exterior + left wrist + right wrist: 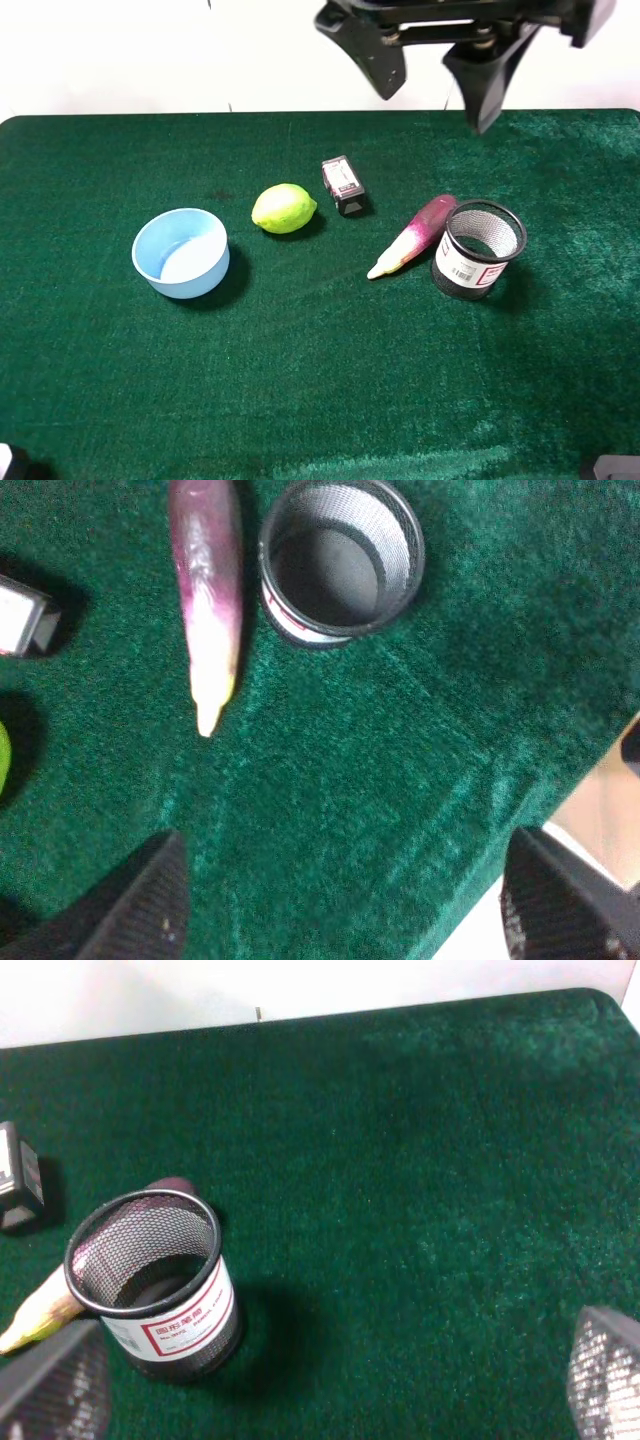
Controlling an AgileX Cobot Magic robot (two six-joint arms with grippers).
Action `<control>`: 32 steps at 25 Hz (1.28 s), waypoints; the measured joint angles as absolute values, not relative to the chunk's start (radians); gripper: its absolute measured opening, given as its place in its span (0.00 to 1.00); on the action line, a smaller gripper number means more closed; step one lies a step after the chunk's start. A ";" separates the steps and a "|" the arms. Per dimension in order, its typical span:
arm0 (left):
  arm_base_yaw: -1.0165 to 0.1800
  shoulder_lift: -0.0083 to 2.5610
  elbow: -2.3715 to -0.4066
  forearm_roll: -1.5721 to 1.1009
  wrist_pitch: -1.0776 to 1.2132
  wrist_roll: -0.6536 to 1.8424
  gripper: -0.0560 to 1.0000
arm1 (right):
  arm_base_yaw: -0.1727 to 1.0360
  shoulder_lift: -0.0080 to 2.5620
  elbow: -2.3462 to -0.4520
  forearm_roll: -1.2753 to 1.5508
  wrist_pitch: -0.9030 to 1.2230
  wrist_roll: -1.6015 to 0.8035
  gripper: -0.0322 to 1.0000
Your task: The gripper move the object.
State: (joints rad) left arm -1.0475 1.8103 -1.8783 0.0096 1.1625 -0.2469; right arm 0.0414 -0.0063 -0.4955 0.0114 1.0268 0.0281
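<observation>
The small black wire-mesh cylindrical cup, wearing a white label printed in red, is standing upright on the right half of the dark green velvety tabletop, with its open mouth facing up. A tapered purple-and-cream vegetable is lying just to its left. The purple end is resting against or almost against the cup's far-left side, and the pale tip is pointing near-left. Farther left, a small black box with a pale label, a yellow-green lime and a light blue plastic bowl are sitting well apart from one another, the bowl being farthest left.

The large black left gripper is hanging high above the table and reaching across to the right of the middle. Its angular fingers are spread wide and are clear of the cup, which is sitting below it. The right gripper is hovering on the near-right side of the cup, looking toward the far edge. Its fingers are likewise splayed wide, with the cup and green cloth showing between them.
</observation>
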 joint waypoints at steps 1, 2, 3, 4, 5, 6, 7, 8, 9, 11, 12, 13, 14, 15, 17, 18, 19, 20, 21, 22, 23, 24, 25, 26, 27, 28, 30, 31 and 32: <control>-1.048 1.794 -1.856 0.015 1.163 -0.247 0.68 | 0.041 -0.006 -0.495 0.011 1.027 0.028 0.70; -1.048 1.772 -1.829 0.025 1.163 -0.247 0.68 | 0.041 -0.006 -0.495 0.011 1.027 0.028 0.70; -1.048 1.754 -1.804 0.033 1.163 -0.247 0.68 | 0.041 -0.006 -0.495 0.011 1.027 0.028 0.70; -1.048 1.731 -1.766 0.043 1.162 -0.246 0.69 | 0.041 -0.006 -0.495 0.011 1.027 0.028 0.70; -1.048 1.705 -1.732 0.055 1.162 -0.246 0.69 | 0.041 -0.006 -0.495 0.011 1.027 0.028 0.70; -1.048 1.676 -1.704 0.066 1.162 -0.246 0.70 | 0.041 -0.006 -0.495 0.011 1.027 0.028 0.70; -1.048 1.651 -1.671 0.071 1.162 -0.246 0.70 | 0.041 -0.006 -0.495 0.012 1.027 0.028 0.70; -1.048 1.620 -1.640 0.076 1.162 -0.246 0.70 | 0.041 -0.006 -0.495 0.014 1.027 0.028 0.70; -1.048 1.588 -1.615 0.081 1.162 -0.246 0.70 | 0.041 -0.006 -0.495 0.014 1.027 0.028 0.70; -1.048 1.528 -1.551 0.093 1.162 -0.246 0.73 | 0.041 -0.006 -0.495 0.014 1.027 0.028 0.70; -1.048 1.496 -1.518 0.101 1.162 -0.246 0.75 | 0.041 -0.006 -0.495 0.014 1.027 0.028 0.70; -1.048 1.470 -1.489 0.105 1.162 -0.246 0.77 | 0.041 -0.006 -0.495 0.014 1.027 0.028 0.70; -1.048 1.440 -1.460 0.112 1.162 -0.246 0.79 | 0.041 -0.006 -0.495 0.014 1.027 0.028 0.70; -1.048 1.416 -1.425 0.115 1.162 -0.247 0.82 | 0.041 -0.006 -0.495 0.014 1.027 0.028 0.70; -1.048 1.358 -1.360 0.120 1.162 -0.252 0.88 | 0.041 -0.006 -0.495 0.014 1.027 0.028 0.70; -1.048 1.358 -1.360 0.120 1.162 -0.252 0.88 | 0.041 -0.006 -0.495 0.014 1.027 0.028 0.70; -1.048 1.331 -1.322 0.120 1.162 -0.260 0.92 | 0.041 -0.006 -0.495 0.014 1.027 0.028 0.70; -1.048 1.307 -1.295 0.121 1.162 -0.265 0.95 | 0.041 -0.006 -0.495 0.014 1.027 0.028 0.70; -1.048 1.275 -1.265 0.122 1.162 -0.266 0.96 | 0.041 -0.006 -0.495 0.014 1.027 0.028 0.70; -1.048 1.252 -1.244 0.123 1.162 -0.266 0.97 | 0.041 -0.006 -0.495 0.014 1.027 0.028 0.70; -1.048 1.230 -1.223 0.124 1.162 -0.266 0.98 | 0.041 -0.006 -0.495 0.014 1.027 0.028 0.70; -1.048 1.200 -1.205 0.124 1.162 -0.266 0.98 | 0.041 -0.006 -0.495 0.014 1.027 0.028 0.70; -1.048 1.179 -1.190 0.126 1.162 -0.266 0.99 | 0.041 -0.006 -0.495 0.014 1.027 0.028 0.70; -1.048 1.136 -1.166 0.130 1.162 -0.266 0.99 | 0.041 -0.006 -0.495 0.014 1.027 0.028 0.70; -1.048 1.117 -1.158 0.132 1.162 -0.266 0.99 | 0.041 -0.006 -0.495 0.014 1.027 0.028 0.70; -1.048 1.101 -1.150 0.136 1.162 -0.267 0.99 | 0.041 -0.006 -0.495 0.014 1.027 0.028 0.70; -1.048 1.064 -1.128 0.158 1.162 -0.274 0.99 | 0.041 -0.006 -0.495 0.014 1.027 0.028 0.70; -1.048 1.047 -1.120 0.174 1.162 -0.282 0.99 | 0.041 -0.006 -0.495 0.014 1.027 0.028 0.70; -1.048 1.033 -1.111 0.190 1.162 -0.292 0.99 | 0.041 -0.006 -0.495 0.014 1.027 0.028 0.70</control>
State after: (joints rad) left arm -1.0475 1.0332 -1.1112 0.1903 1.1618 -0.2921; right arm 0.0414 -0.0063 -0.4955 0.0137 1.0268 0.0281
